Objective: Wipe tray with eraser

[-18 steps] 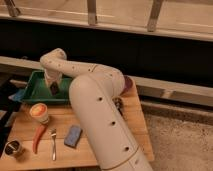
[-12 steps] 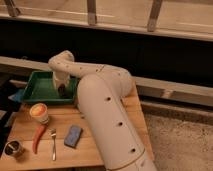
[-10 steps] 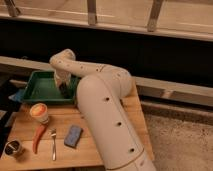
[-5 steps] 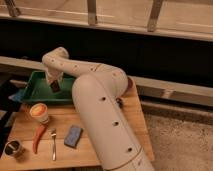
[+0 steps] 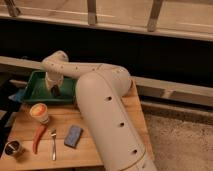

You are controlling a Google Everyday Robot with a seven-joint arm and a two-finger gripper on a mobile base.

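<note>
The dark-green tray (image 5: 35,86) sits at the back left of the wooden table. My gripper (image 5: 54,90) reaches down into the tray, right of its middle, at the end of the white arm (image 5: 100,100). It is shut on the eraser (image 5: 56,92), a small dark block that rests on the tray floor. A blue flat piece (image 5: 19,95) lies at the tray's left front edge.
On the wooden table (image 5: 60,120) in front of the tray stand an orange-topped cup (image 5: 39,112), a red-orange carrot-like thing (image 5: 38,138), a fork (image 5: 53,144), a blue-grey pad (image 5: 73,135) and a small dark cup (image 5: 13,148). The arm's bulk covers the table's right half.
The gripper swept with the eraser from the tray's right side toward the left across the tray floor, then came slightly back to the right.
</note>
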